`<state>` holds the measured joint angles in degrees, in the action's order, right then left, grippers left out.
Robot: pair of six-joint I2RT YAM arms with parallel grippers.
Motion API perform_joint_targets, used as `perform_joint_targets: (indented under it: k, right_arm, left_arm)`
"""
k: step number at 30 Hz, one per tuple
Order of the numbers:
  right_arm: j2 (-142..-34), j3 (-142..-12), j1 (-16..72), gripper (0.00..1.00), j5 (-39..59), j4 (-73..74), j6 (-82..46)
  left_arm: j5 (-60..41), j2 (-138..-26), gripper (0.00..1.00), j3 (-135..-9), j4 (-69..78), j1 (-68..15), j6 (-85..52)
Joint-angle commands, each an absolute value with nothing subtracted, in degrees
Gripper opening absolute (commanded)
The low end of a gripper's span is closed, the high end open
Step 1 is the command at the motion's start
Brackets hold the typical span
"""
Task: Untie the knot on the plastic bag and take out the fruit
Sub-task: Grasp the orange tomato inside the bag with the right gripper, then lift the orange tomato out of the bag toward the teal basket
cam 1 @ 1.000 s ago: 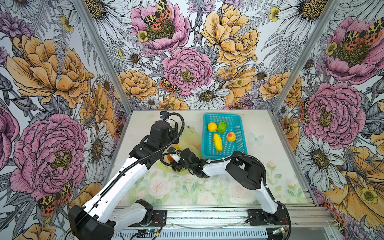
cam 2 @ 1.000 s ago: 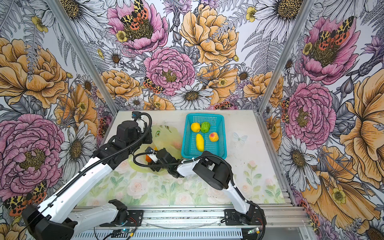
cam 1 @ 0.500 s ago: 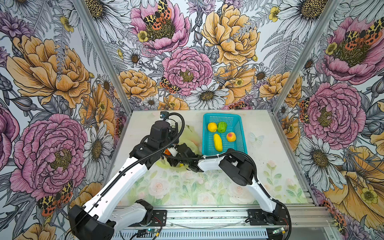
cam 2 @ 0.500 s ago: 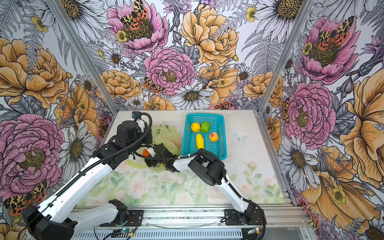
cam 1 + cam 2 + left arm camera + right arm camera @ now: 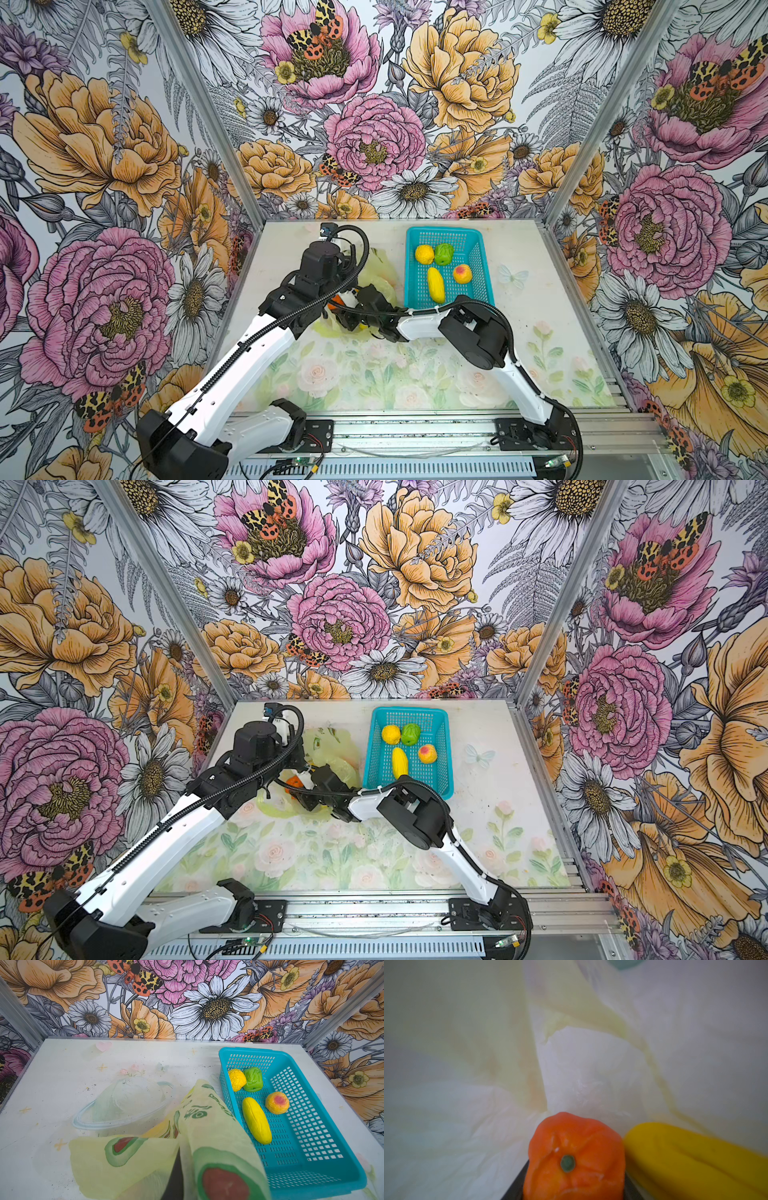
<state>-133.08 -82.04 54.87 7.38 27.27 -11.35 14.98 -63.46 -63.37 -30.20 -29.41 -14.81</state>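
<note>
Both arms reach inward, wrists nearly meeting; left gripper (image 5: 174, 1176) pinched closed; right gripper (image 5: 573, 1192) fingers (image 5: 515, 1188) clamp a round orange toy fruit (image 5: 574, 1153).

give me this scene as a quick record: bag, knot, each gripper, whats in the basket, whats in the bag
plastic bag: on the table beside the basket, one fold held up
knot: not visible in any view
left gripper: shut on a fold of the plastic bag
right gripper: inside the bag, fingers closed on the orange fruit
basket: round yellow fruit, green fruit, peach fruit, long yellow fruit
in bag: orange fruit, second long yellow fruit touching it
</note>
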Motion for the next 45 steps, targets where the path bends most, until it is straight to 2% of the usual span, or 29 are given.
perform_joint_targets:
  k: [1, 7, 13, 23, 27, 31, 34, 42, 45]
  right_arm:
    - [-125.33, -75.83, 54.84, 0.36, 6.36, 31.86, -11.52]
    - [-113.14, -62.7, 55.06, 0.3, 4.08, 38.59, -10.74]
    - [-101.36, -52.93, 56.7, 0.28, 3.07, 42.46, -8.72]
    - [-77.78, -46.7, 59.24, 0.24, 1.87, 42.13, -3.4]
    - [-70.91, -44.65, 58.9, 0.21, -3.68, 46.7, -0.23]
    - [-69.67, -39.19, 57.43, 0.21, -12.59, 53.84, 2.07]
    - [-71.25, -36.78, 54.53, 0.2, -18.8, 53.89, 2.66]
    - [-79.76, -38.76, 42.03, 0.17, -22.22, 49.41, -2.37]
    - [-83.63, -38.23, 39.42, 0.14, -27.36, 52.32, -2.81]
  left_arm:
    - [15.91, -63.12, 0.0, -63.94, -30.21, -29.7, -15.04]
    - [15.99, -63.64, 0.0, -64.11, -30.27, -29.45, -15.05]
    - [15.9, -63.64, 0.0, -64.11, -30.3, -29.32, -15.1]
    - [16.17, -63.21, 0.0, -63.97, -30.42, -29.09, -15.38]
    - [15.91, -63.37, 0.0, -64.06, -30.64, -29.1, -15.46]
    - [16.0, -63.03, 0.0, -63.96, -30.67, -29.09, -15.61]
    - [15.79, -63.36, 0.0, -64.21, -30.63, -29.09, -15.69]
    - [15.51, -63.54, 0.0, -64.34, -30.76, -29.18, -15.42]
    - [16.04, -62.73, 0.0, -63.87, -30.55, -29.18, -15.78]
